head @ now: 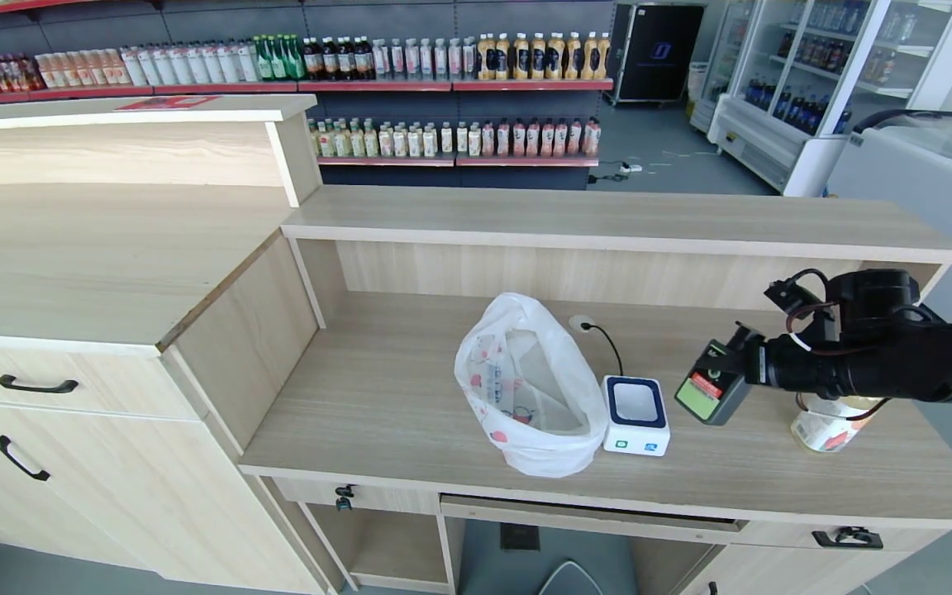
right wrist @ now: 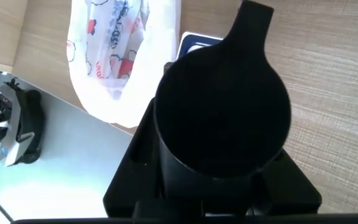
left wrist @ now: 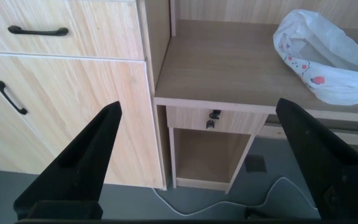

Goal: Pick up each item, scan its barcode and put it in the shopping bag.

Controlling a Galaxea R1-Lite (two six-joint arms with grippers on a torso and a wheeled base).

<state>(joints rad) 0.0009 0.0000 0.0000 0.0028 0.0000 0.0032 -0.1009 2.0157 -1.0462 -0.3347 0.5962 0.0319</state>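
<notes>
head view: right hand (head: 730, 373) pinching dark green-labelled item (head: 708, 396), just right of scanner (head: 635, 415); left hand (left wrist: 199, 106) spread.

A light wood tabletop (head: 377, 397) sits below a raised ledge (head: 608, 223), with a taller drawer cabinet (head: 71, 397) on its left. Far shelves (head: 443, 86) hold bottle rows. Glass-door fridges (head: 782, 91) stand far right on grey floor (head: 658, 149).

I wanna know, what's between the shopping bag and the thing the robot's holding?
The white scanner sits between shopping bag and held item, in the head view.
</notes>
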